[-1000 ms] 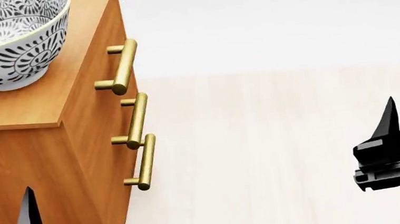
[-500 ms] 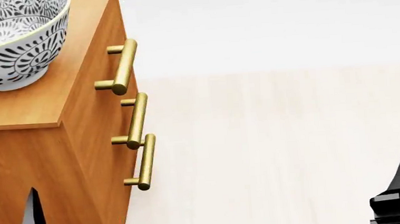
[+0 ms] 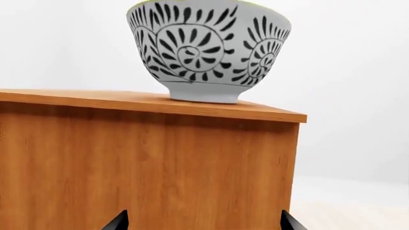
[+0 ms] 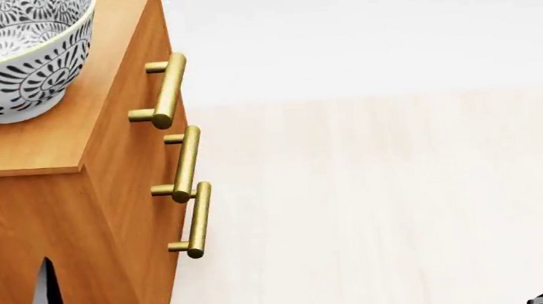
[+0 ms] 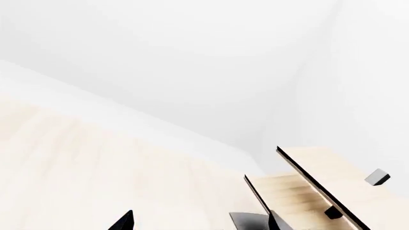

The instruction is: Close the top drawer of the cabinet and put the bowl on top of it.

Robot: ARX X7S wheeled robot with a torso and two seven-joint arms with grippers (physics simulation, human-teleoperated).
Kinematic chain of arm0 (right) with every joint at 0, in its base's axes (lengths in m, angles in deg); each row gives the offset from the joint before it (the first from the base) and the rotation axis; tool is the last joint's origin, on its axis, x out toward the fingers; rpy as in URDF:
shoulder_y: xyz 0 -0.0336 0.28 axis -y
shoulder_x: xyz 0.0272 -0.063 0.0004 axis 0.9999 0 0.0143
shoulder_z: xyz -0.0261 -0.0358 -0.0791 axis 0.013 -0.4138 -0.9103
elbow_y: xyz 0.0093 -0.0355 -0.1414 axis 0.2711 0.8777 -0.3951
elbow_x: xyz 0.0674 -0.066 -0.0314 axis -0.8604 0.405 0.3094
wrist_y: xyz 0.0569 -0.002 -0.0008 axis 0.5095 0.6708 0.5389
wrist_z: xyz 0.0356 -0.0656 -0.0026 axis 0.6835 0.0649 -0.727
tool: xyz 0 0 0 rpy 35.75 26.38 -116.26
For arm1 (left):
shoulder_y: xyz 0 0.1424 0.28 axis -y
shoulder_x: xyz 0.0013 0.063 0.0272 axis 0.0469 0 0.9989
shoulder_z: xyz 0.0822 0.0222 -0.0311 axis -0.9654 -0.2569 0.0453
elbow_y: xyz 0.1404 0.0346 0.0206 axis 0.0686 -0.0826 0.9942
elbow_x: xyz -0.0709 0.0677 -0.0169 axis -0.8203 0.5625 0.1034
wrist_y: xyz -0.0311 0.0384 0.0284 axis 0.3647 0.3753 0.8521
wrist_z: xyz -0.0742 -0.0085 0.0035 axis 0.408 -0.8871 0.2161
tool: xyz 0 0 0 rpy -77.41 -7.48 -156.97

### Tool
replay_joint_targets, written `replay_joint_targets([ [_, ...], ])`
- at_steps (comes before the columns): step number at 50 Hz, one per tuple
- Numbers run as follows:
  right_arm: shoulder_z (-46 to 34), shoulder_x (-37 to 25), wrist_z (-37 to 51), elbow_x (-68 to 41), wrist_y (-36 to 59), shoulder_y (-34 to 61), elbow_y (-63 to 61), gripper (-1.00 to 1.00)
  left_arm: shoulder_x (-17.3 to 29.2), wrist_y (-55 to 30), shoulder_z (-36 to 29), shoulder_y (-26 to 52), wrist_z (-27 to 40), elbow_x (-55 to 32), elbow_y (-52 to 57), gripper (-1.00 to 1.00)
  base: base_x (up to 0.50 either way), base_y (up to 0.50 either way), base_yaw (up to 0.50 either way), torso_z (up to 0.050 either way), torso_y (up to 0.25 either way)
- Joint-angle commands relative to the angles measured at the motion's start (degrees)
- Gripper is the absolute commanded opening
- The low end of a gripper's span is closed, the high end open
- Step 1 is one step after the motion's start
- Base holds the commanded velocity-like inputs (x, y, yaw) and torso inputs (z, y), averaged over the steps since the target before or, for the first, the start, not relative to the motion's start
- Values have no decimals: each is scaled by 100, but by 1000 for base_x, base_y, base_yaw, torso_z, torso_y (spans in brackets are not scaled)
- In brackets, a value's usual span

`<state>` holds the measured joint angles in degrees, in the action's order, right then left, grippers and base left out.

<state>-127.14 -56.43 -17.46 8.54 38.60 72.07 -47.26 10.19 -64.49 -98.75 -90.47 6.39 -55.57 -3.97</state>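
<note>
**Risk check: bowl placed, drawer shut**

The round white ceramic bowl with dark floral pattern (image 4: 16,55) sits upright on the flat top of the orange-brown wooden cabinet (image 4: 57,231). The top drawer (image 4: 148,96), with its brass bar handle (image 4: 164,90), looks flush.

Left pincer (image 3: 203,223): spread, empty, low beside the cabinet's side. Right pincer (image 5: 199,221): spread, empty, well apart.

Likely risk: the left arm rising could clip the overhanging top and jolt the bowl.

No readable text in any view.

The bowl (image 4: 18,51) carries only a dark floral pattern, and the cabinet (image 4: 75,209) with its brass handles (image 4: 167,91) shows plain wood and metal, with no letters, numbers, labels or brand marks.
</note>
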Motion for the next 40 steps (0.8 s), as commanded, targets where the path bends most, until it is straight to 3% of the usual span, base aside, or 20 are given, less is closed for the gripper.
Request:
replay_joint_targets([
  [1, -12, -183, 94, 133, -97, -56, -172, 100, 52, 54, 34, -87, 31, 0, 114, 100, 0, 0, 0, 0, 0],
  [28, 257, -910, 202, 849, 33, 223, -1408, 100, 246, 68, 92, -402, 278, 196, 909, 100, 0, 0, 0, 0, 0],
  [40, 354, -913, 584, 1117, 215, 297, -1831, 100, 346, 139, 206, -553, 369, 208, 1257, 100, 0, 0, 0, 0, 0],
])
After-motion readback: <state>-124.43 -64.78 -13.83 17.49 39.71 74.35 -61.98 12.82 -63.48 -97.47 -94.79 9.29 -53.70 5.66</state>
